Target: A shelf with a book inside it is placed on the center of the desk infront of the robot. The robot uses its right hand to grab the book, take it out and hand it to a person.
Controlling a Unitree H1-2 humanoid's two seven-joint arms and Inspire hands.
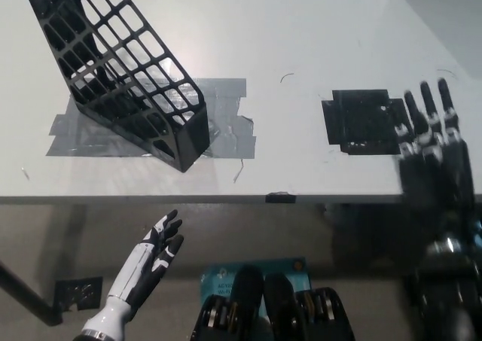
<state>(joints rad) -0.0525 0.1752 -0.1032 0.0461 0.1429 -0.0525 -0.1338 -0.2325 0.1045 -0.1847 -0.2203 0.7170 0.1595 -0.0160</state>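
Left hand [154, 257] at seven o'clock below the counter [301, 55] edge, fingers apart, empty, right hand [433, 156] at three o'clock, fingers spread, holding nothing, black shelf [113, 70] at ten o'clock, tilted, long axis ten-to-four, no book seen.

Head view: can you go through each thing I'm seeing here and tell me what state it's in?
Shelf: black mesh, tilted, resting on grey tape, nothing visible inside.
Right hand: black, open, fingers apart, at the desk's right edge, holding nothing.
Left hand: white, open, resting below the desk's front edge.
Desk: white, with a grey tape patch under the shelf and a black tape patch.
Book: not in view.
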